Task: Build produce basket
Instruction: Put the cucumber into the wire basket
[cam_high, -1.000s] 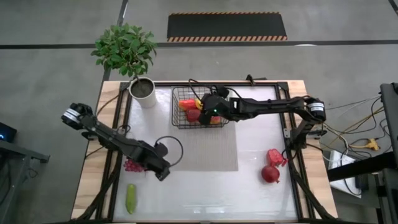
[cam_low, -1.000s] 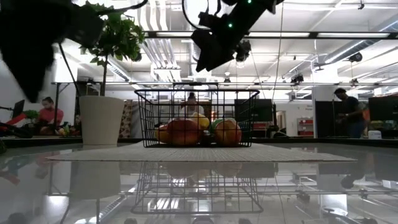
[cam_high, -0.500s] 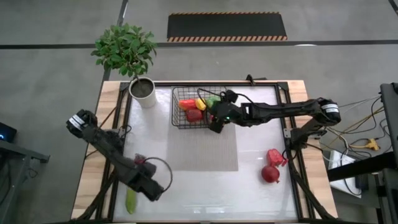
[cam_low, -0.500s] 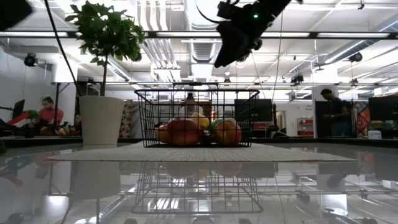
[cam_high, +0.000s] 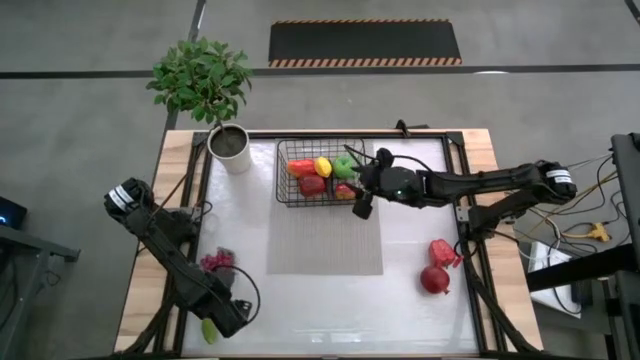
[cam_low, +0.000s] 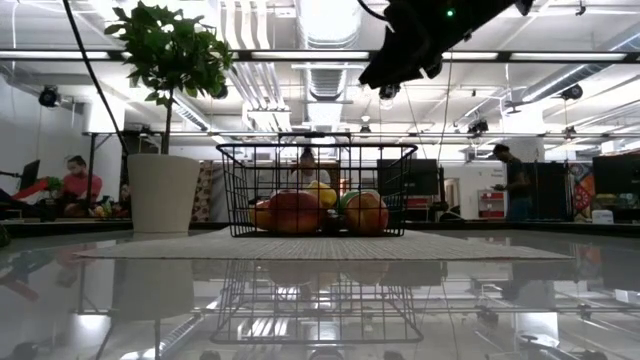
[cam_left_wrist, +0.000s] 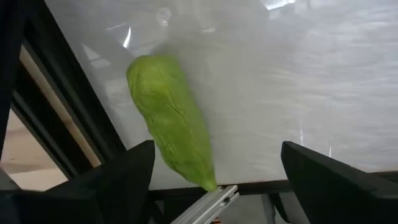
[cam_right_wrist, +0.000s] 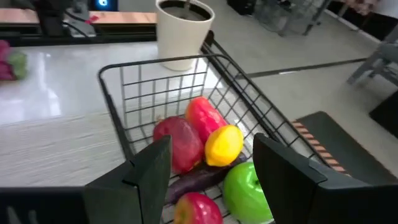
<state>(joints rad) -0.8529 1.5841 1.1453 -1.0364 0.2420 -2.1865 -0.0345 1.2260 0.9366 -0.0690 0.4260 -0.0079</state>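
Note:
The black wire basket (cam_high: 300, 150) (cam_right_wrist: 118, 81) stands on a grey mat (cam_high: 325, 240). It holds red apples, a red pepper, a yellow lemon, a green apple (cam_right_wrist: 249, 186) and a dark eggplant. My right gripper (cam_high: 362, 203) (cam_right_wrist: 211, 177) hovers open and empty at the basket's right near corner, high in the low view (cam_low: 410, 45). My left gripper (cam_high: 228, 318) (cam_left_wrist: 214, 183) is open near the table's near-left corner. Its fingers stand on either side of one end of the green cucumber (cam_left_wrist: 171, 124) (cam_high: 208, 332), which lies flat. Purple grapes (cam_high: 215, 262) lie further in.
A white plant pot (cam_high: 230, 148) stands left of the basket. A red pepper (cam_high: 443, 250) and a round red fruit (cam_high: 435, 280) lie near the right edge. The dark table frame (cam_left_wrist: 68, 118) runs close beside the cucumber. People show in the room behind the table.
My left gripper has swung from beside the grapes toward the table's near edge and now stands over the cucumber. My right gripper has drawn back from above the basket toward the right and near side, rising a little. The produce has stayed put.

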